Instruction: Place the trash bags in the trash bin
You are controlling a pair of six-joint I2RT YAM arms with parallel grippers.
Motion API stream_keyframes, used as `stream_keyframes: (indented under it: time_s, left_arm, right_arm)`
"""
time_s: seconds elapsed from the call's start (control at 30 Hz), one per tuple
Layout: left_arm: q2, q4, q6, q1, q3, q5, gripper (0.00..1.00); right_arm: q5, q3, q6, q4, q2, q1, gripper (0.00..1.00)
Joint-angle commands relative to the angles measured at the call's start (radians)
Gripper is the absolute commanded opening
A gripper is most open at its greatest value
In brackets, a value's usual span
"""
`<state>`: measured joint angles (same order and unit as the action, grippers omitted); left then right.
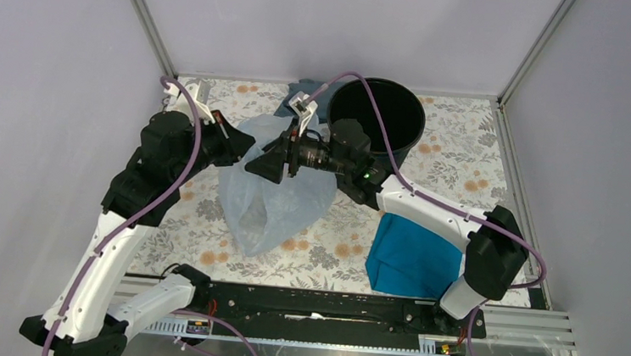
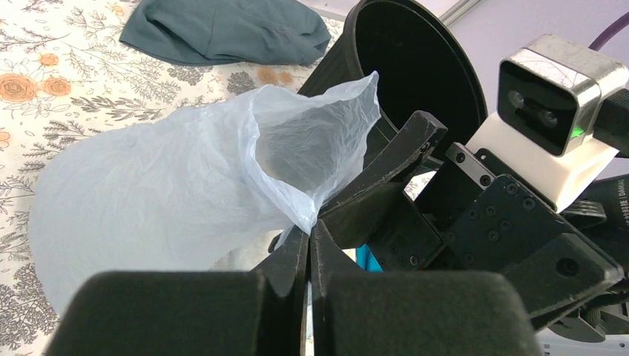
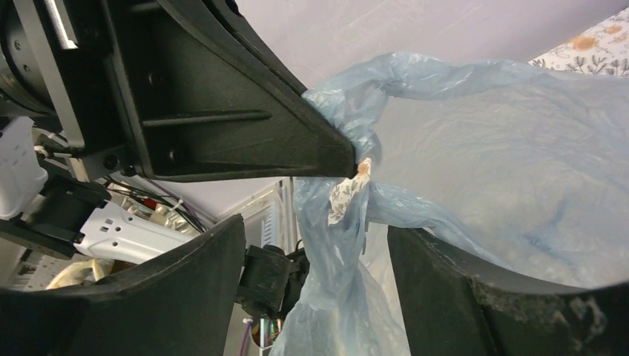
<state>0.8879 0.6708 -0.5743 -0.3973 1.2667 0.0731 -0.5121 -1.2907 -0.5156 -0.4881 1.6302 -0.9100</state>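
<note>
The pale blue trash bag [image 1: 272, 200] hangs bunched over the floral table, left of the black trash bin [image 1: 377, 115]. My left gripper [image 2: 311, 226] is shut on a twisted corner of the bag [image 2: 163, 200], holding it up to the left of the bin [image 2: 415, 74]. My right gripper [image 3: 315, 230] is open, its fingers spread either side of a hanging strand of the bag [image 3: 348, 282]. Film drapes over its right finger [image 3: 445, 274]. In the top view the left gripper [image 1: 246, 149] and right gripper [image 1: 264, 167] meet tip to tip over the bag.
A bright teal cloth [image 1: 412, 255] lies at the front right beside the right arm. A dull grey-blue cloth [image 1: 306, 92] lies behind the bin's left side, seen too as the grey-blue cloth [image 2: 222, 30]. Walls and metal posts enclose the table.
</note>
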Motion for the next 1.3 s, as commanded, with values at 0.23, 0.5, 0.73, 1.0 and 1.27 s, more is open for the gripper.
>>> stream_keyframes:
  time_s: [0.23,0.5,0.73,1.0,1.27]
  left_arm:
    - [0.006,-0.097,-0.028,-0.001,-0.013,0.064,0.0]
    - [-0.02,-0.033,0.032,-0.001,0.072,-0.016,0.37]
    - [-0.157,-0.006,0.129,-0.001,0.179,-0.224,0.99]
    - [-0.279,-0.058,0.154,-0.002,0.202,-0.354,0.99]
    - [-0.259,-0.11,0.168,-0.002,0.172,-0.355,0.99]
  right_arm:
    - [0.175,-0.06,-0.03,-0.02,0.036,-0.055,0.72]
    - [0.274,-0.099,-0.049,0.016,0.016,-0.059,0.0]
    - [0.113,-0.414,-0.152,0.228,0.073,0.029,0.0]
    - [0.095,-0.821,-0.074,0.593,0.056,0.201,0.0]
    - [0.45,-0.636,0.197,0.73,-0.185,0.325,0.0]
